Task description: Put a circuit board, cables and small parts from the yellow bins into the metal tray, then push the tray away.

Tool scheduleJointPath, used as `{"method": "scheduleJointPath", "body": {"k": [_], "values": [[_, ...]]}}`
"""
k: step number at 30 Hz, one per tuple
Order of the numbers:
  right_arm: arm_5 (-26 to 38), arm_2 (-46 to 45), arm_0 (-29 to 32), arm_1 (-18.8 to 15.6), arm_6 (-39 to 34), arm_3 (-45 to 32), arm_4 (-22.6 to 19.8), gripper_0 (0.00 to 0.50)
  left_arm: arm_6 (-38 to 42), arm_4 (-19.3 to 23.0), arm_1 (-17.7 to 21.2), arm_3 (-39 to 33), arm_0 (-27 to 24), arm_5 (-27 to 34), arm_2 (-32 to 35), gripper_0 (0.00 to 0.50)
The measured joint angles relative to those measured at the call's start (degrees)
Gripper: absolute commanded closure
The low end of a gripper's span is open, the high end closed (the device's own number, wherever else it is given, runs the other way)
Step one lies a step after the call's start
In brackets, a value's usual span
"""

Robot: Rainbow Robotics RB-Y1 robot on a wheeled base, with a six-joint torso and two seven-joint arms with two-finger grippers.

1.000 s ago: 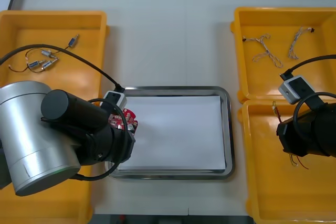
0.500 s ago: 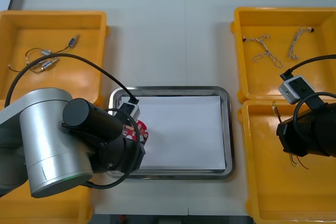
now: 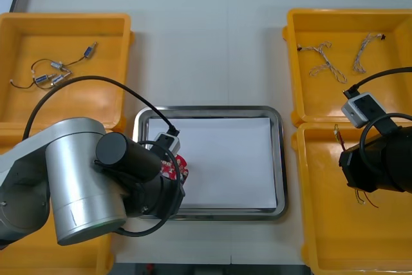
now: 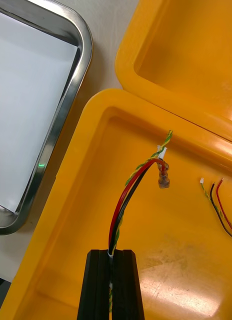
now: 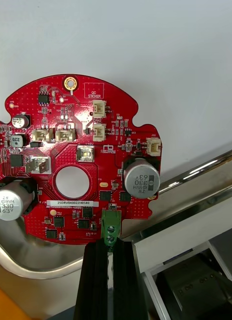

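My left gripper (image 5: 108, 246) is shut on the green terminal at the edge of a round red circuit board (image 5: 81, 155). The board hangs over the white inside of the metal tray (image 5: 208, 167), near its left rim. From the front, the board (image 3: 176, 167) peeks out beside the big silver left arm at the tray's (image 3: 275, 159) left side. My right gripper (image 4: 112, 254) is shut on a red and yellow cable (image 4: 130, 192), held above the floor of the near right yellow bin (image 4: 71, 210). The cable's free end curves up away from the fingers.
The far left bin (image 3: 71, 24) holds black cables with small metal parts (image 3: 48, 79). Twisted cables (image 3: 325, 60) lie in the far right bin (image 3: 290, 37). Another loose red and yellow cable (image 4: 218, 205) rests in the near right bin. The right arm (image 3: 380, 159) hovers over that bin.
The left arm has carried the board to the right, from the tray's left rim to over its white inside. The right arm has not moved.
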Motion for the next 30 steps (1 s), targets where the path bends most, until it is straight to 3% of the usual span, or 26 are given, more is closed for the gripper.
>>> {"method": "scheduleJointPath", "body": {"k": [18,30], "values": [[0.0,0.0,0.0,0.0,0.0,0.0,0.0,0.5,0.0,-6.0,0.0,4.0,0.0,-3.2,-4.5,0.5],[0.0,0.0,0.0,0.0,0.0,0.0,0.0,0.5,0.0,-6.2,0.0,5.9,0.0,-5.1,-4.9,0.5]]}}
